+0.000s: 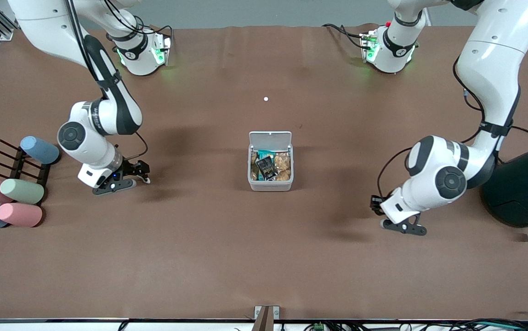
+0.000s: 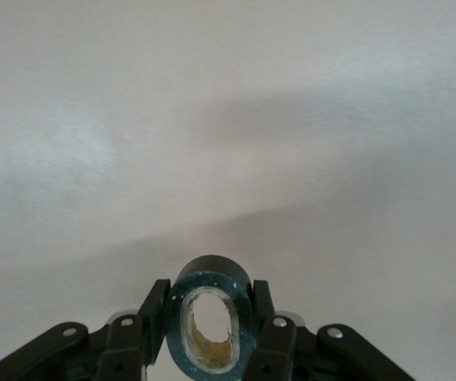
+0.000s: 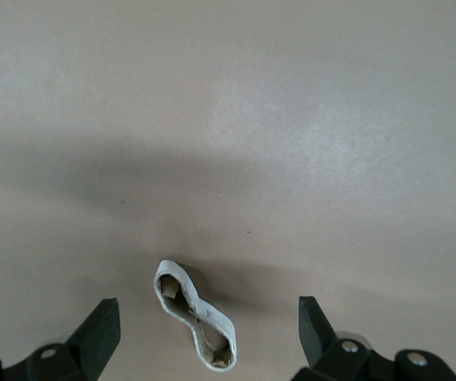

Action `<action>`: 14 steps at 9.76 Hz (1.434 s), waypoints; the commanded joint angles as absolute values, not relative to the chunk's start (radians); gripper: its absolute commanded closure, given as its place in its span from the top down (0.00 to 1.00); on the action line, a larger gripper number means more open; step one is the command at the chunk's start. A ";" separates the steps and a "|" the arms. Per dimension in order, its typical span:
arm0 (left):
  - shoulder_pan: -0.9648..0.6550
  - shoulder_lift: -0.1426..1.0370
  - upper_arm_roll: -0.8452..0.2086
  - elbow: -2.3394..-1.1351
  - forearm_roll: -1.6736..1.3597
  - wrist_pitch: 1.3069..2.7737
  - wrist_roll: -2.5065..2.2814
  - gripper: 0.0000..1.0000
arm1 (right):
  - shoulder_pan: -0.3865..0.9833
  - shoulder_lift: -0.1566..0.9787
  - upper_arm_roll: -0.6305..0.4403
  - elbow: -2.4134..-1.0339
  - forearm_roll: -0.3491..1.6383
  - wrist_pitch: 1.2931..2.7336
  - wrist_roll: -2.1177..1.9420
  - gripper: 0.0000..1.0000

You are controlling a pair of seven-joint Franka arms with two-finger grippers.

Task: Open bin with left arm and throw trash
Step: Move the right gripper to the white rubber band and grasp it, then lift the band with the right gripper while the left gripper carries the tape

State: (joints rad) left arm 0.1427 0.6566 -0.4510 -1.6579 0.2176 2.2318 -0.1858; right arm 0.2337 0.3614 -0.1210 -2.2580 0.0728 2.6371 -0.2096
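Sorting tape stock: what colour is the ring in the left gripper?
Dark teal tape ring, pale core; left wrist view.

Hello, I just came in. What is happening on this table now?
Two arms are clearing trash into the dark green bin at the table's edge, and a grey box stands open in the middle of the table with a black packet inside. The left gripper holds a dark tape ring between its jaws, over the table toward its own end. The right gripper has its jaws open around a pale band that lies on the table.

text: none legible | black packet (image 1: 266, 167): white print unreadable
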 commanded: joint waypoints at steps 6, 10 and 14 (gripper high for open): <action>0.071 0.624 -0.456 -1.658 0.232 2.218 -0.268 0.00 | 0.255 0.373 -0.106 -2.332 0.064 2.684 -0.213 0.15; -0.011 0.591 -0.456 -1.655 0.232 2.218 -0.472 0.00 | 0.261 0.344 -0.063 -2.295 0.100 2.659 -0.006 0.00; -0.009 0.528 -0.457 -1.657 0.232 2.137 -0.483 0.00 | 0.273 0.314 0.083 -1.842 0.206 2.119 0.400 0.00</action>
State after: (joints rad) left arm -0.0118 0.5652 -0.4561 -1.6487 0.2176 2.1751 -0.4691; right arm 0.2718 0.3133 0.0544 -1.9532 0.1434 2.2186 0.3176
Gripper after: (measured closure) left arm 0.533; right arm 0.938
